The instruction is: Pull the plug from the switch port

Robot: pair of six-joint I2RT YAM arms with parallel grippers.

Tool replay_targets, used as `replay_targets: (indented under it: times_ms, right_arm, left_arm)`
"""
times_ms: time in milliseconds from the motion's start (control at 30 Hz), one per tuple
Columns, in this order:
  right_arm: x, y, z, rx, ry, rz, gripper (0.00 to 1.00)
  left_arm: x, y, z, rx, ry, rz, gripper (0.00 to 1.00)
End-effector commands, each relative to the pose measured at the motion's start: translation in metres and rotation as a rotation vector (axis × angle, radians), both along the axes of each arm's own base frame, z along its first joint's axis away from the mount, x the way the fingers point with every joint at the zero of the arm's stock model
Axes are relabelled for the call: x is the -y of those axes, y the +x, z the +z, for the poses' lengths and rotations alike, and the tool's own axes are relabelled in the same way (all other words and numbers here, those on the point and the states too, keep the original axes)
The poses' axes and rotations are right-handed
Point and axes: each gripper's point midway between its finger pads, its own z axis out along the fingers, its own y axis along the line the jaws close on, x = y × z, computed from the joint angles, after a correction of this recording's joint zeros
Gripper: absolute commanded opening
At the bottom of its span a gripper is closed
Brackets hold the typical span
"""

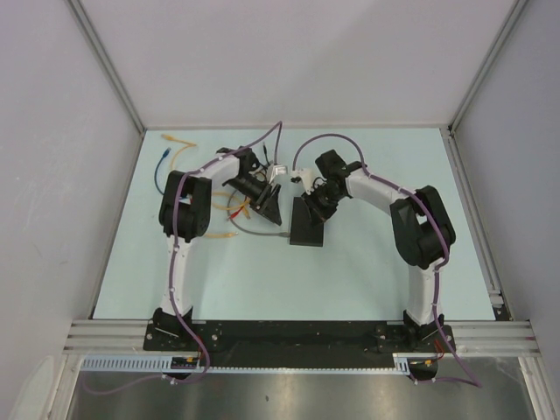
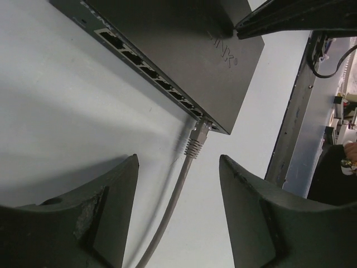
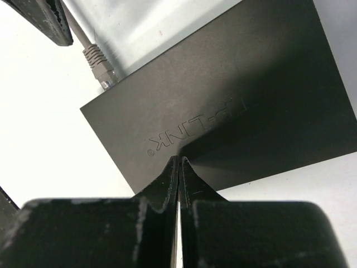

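Top external view tells me little about the ports: the left gripper (image 1: 267, 206) and its wrist leave that side of the switch (image 1: 308, 226) uncovered, but the plug is too small to pick out. From the left wrist, the far end of the port row stops short of the frame edge. The plug (image 2: 197, 135) sits in the last port at the switch's corner, though I cannot make out its latch.

The switch lies mid-table (image 1: 367, 280) between the two wrists. A grey cable (image 2: 172, 204) runs from the plug toward the camera, passing between the left fingers (image 2: 106, 206) without touching either. Yellow leads (image 1: 181, 157) and a blue lead (image 1: 160, 168) lie loose at the far left, well apart from the switch.

The left arm reaches in low, tool aimed at the port side, jaws apart and gripping nothing. The right arm bends inward; the right gripper (image 3: 178, 163) is fully closed and empty, tips down on the switch's top face by the logo.
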Motion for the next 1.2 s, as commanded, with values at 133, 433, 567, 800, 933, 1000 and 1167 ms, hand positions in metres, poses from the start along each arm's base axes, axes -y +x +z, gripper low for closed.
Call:
replay_targets:
  times_ms: [133, 433, 567, 800, 933, 1000, 1167]
  right_arm:
    - [0.002, -0.006, -0.02, 0.0, -0.032, 0.006, 0.0]
    - [-0.001, -0.014, -0.019, -0.016, -0.007, 0.021, 0.0]
    - [0.0, -0.017, -0.017, -0.019, 0.004, 0.03, 0.0]
    - [0.0, -0.024, -0.019, -0.012, -0.011, 0.034, 0.0]
    - [0.001, -0.027, -0.02, 0.001, -0.024, 0.04, 0.0]
    - [0.001, -0.028, -0.02, 0.007, -0.031, 0.041, 0.0]
    - [0.002, -0.028, -0.021, 0.01, -0.038, 0.043, 0.0]
  left_arm:
    - [0.021, 0.0, 0.004, -0.04, -0.1, 0.029, 0.58]
    - [0.031, -0.02, -0.013, -0.151, -0.108, 0.005, 0.4]
    - [0.032, -0.022, -0.017, -0.186, -0.107, 0.012, 0.39]
    - [0.035, -0.026, -0.021, -0.221, -0.116, 0.008, 0.36]
    - [0.036, -0.028, -0.021, -0.232, -0.118, 0.002, 0.36]
    - [0.036, -0.029, -0.022, -0.234, -0.121, -0.002, 0.36]
    - [0.035, -0.033, -0.023, -0.247, -0.125, -0.014, 0.34]
